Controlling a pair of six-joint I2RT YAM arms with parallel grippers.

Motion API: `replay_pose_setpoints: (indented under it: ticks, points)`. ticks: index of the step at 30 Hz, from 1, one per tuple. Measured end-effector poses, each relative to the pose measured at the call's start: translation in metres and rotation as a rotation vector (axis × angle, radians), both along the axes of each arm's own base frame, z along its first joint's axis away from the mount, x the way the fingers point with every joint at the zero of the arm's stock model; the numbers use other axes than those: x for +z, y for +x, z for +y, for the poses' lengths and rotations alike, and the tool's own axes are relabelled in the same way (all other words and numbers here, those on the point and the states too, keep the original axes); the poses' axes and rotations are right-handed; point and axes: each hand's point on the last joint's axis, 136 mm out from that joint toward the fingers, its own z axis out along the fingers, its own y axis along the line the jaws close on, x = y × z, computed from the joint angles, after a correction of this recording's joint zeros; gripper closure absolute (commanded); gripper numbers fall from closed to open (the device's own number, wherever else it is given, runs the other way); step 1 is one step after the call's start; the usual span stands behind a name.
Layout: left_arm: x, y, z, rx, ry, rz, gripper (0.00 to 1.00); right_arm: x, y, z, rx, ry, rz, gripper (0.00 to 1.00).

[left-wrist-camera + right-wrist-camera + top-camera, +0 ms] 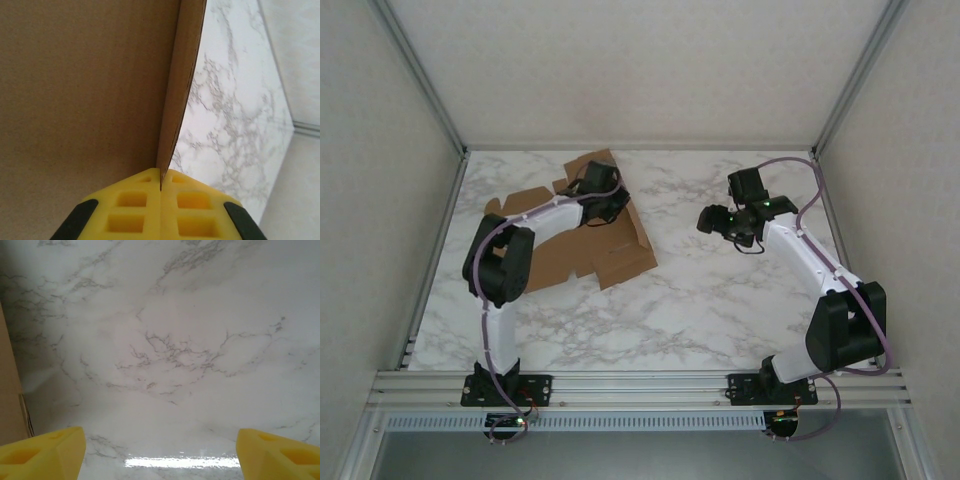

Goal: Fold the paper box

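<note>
Paper box [620,258] is laid out on the counter [720,310] as an unfolded die-cut sheet, flat apart from one flap.

Left fingers [132,210] are closed fully on that flap [182,75]. In the left wrist view its thin cardboard edge is seen pinched in the seam between the two yellow pads, and the flap is stood up roughly square to the main panel [75,90]. The grip is taken over the box's far-right part. The pinch is probably there to lever the flap up along its crease. The left arm is stretched over the sheet; whether the sheet is touched by it cannot be told.

Right fingers [45,452] are spread wide with nothing between them. They are held above bare counter, well apart to the right of the box, with a sliver of the box's edge [10,405] caught at the left margin of the right wrist view. They are likely parked open and clear so they can be brought in to pin the panel or take another flap; which of the two cannot be told.

Fold is judged to be at an early stage, with one flap raised and the rest flat. Risk is noted: nothing is seen pinning the sheet, so it may be dragged rather than creased.
</note>
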Motion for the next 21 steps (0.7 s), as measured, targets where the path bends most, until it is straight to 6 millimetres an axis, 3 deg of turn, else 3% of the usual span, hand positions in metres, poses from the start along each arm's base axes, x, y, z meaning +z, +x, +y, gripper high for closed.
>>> replay_pose_setpoints:
  ticks: [5,12,21]
  points:
    - [-0.012,-0.012,0.002,-0.021,-0.013,-0.021,1.00,0.001,0.001,0.003,0.008,0.015,-0.003,0.22]
    - [-0.053,-0.039,0.015,-0.032,0.034,0.046,1.00,0.002,0.002,0.005,0.014,0.026,-0.007,0.23]
    - [-0.058,-0.047,0.023,-0.022,0.039,0.032,1.00,0.001,0.001,0.008,0.029,0.037,-0.009,0.23]
